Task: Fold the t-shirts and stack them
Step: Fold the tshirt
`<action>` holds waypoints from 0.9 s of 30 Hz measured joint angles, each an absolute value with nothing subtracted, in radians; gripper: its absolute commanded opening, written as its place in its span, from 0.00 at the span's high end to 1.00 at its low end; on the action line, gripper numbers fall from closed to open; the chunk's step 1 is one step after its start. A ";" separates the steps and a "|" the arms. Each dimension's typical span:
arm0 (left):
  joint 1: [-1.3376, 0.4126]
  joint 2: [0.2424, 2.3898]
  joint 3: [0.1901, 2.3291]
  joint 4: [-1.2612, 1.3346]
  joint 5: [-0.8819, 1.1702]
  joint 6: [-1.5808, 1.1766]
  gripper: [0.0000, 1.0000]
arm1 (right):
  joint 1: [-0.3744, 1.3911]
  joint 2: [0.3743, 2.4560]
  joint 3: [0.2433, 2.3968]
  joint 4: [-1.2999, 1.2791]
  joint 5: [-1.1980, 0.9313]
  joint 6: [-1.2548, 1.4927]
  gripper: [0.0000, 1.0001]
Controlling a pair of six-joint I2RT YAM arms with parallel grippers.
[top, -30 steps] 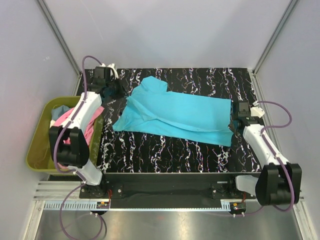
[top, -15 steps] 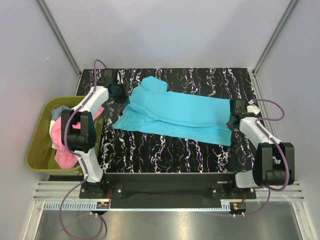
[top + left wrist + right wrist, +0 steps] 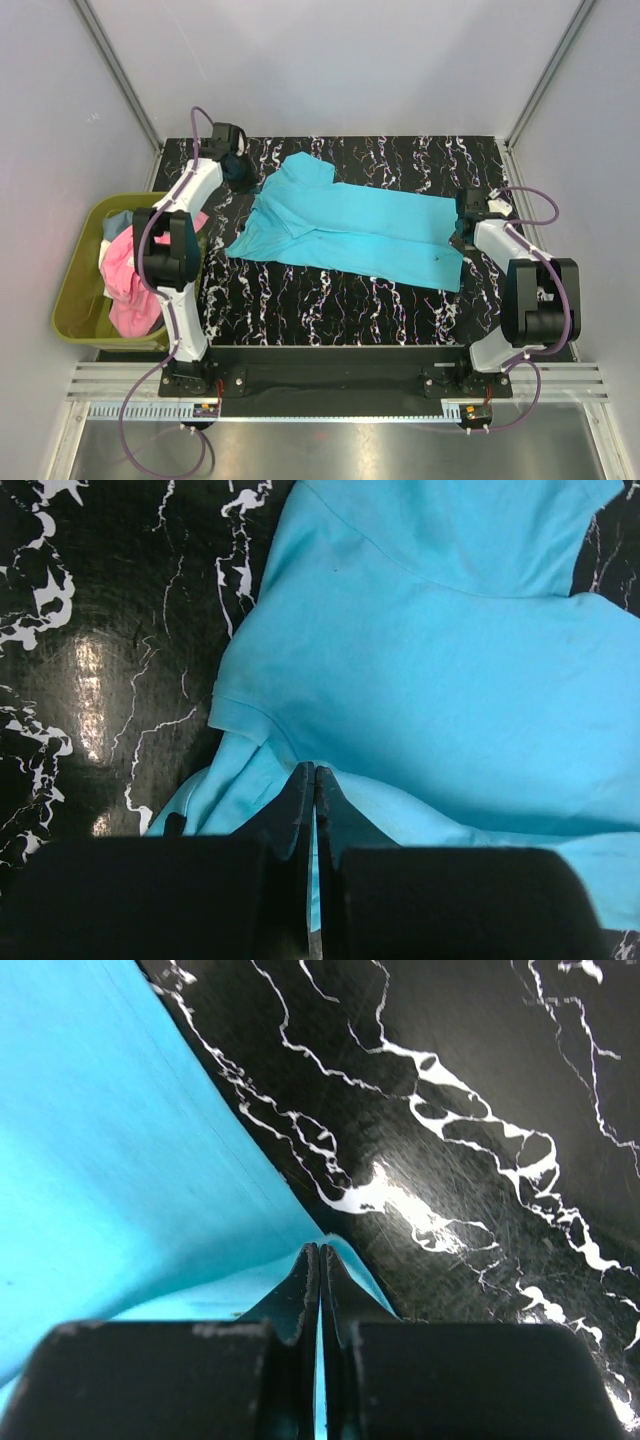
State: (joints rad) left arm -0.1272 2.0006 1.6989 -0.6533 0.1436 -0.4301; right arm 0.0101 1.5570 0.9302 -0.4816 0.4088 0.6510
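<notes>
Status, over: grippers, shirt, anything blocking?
Both shut on bright turquoise cloth t-shirt: left gripper at collar, right gripper partway along hem. Shirt spread out, folded over lengthwise. Nothing in the way; olive-green plastic bin off left.

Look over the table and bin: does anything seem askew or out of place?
The turquoise t-shirt lies slanted across the table, rumpled at its end nearest the olive bin rather than flat. In that bin, a pink shirt sits in a loose heap.
</notes>
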 measured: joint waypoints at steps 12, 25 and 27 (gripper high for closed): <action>-0.127 2.038 1.720 -0.715 0.085 -0.473 1.00 | 0.010 1.576 0.952 -0.467 0.406 0.610 1.00; -0.127 2.091 1.781 -0.631 0.168 -0.466 0.61 | 0.010 1.656 1.001 -0.433 0.389 0.589 0.75; -0.128 2.112 1.809 -0.625 0.188 -0.470 0.46 | 0.010 1.658 1.014 -0.439 0.382 0.582 0.55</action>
